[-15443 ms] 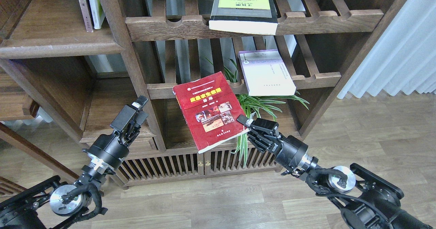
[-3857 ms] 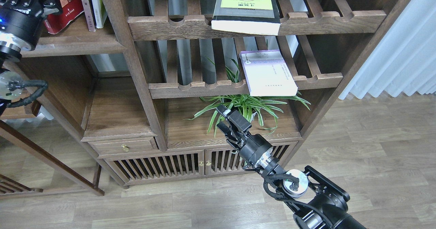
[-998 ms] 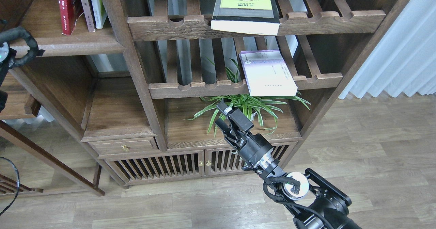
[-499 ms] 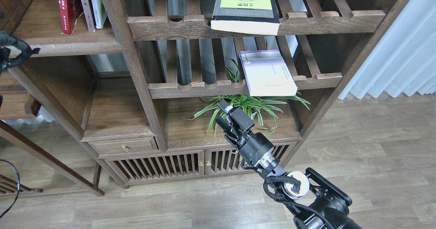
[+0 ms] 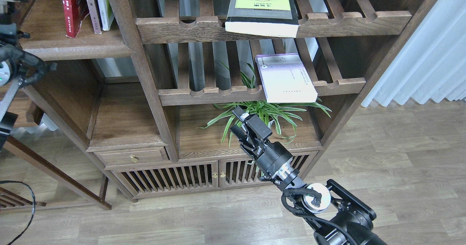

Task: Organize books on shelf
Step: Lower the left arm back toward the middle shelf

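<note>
- My right gripper (image 5: 241,124) is up in front of the spider plant (image 5: 262,115), fingers spread wide with a gap between them, holding nothing.
- My left arm only pokes in at the left edge as a bit of dark wrist and cable, so the left gripper's fingers aren't visible from here.
- The red book (image 5: 71,8) is standing upright on the solid shelf (image 5: 78,46) at top left, just left of the two thin books (image 5: 96,6), and leaning a little toward them.
- The black book (image 5: 263,10) with the yellow-green panel lies flat on the upper slatted rack (image 5: 346,21), its page edge hanging out over the notched front rail.
- The pale lavender-white book (image 5: 285,78) lies flat on the lower slatted rack (image 5: 211,94), right side, also sticking out past the rail, with plant leaves right under it.
- My right gripper sits below and left of that pale book, not touching it.
</note>
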`<state>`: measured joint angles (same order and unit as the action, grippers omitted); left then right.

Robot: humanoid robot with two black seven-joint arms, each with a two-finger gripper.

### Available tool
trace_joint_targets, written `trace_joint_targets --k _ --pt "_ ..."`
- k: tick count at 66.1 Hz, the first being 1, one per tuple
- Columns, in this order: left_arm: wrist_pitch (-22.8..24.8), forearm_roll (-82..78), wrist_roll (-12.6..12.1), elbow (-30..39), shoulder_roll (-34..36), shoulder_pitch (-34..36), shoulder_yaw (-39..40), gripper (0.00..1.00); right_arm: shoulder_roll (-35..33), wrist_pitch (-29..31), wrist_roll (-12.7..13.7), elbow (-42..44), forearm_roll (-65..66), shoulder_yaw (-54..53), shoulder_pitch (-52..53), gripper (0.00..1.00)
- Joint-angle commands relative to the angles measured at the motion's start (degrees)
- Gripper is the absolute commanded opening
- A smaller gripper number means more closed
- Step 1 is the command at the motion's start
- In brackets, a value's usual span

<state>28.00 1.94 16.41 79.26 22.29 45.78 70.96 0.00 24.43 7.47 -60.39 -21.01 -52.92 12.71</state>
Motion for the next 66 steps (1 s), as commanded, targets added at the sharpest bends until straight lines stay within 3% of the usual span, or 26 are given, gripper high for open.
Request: trace_joint_targets --k 1,19,32,41,53,66 --pt "0.00 0.00 -1.38 0.02 -2.25 -0.25 -0.38 0.97 0.00 0.00 0.00 0.01 0.00 0.01 0.03 0.99" --pt "0.00 -0.44 -6.56 0.02 -7.87 -2.89 -3.19 0.96 0.00 0.00 -0.09 0.09 0.00 0.01 0.03 0.99" --pt "0.00 -0.53 -7.53 0.02 -9.19 -7.28 -4.87 0.96 0.00 0.00 -0.09 0.09 0.00 -0.61 0.12 0.99" --pt "0.00 -0.62 -7.97 0.02 -9.28 -14.13 -5.22 0.97 0.00 0.00 -0.09 0.18 0.00 -0.87 0.30 0.99" --pt "0.00 -1.32 -10.78 -0.07 -9.37 -21.25 -6.45 0.97 0.00 0.00 -0.17 0.18 0.00 -2.02 0.47 0.99" --pt "0.00 -1.67 -10.96 -0.07 -9.81 -24.60 -7.59 0.97 0.00 -0.09 -0.17 0.45 0.00 -2.37 0.47 0.99"
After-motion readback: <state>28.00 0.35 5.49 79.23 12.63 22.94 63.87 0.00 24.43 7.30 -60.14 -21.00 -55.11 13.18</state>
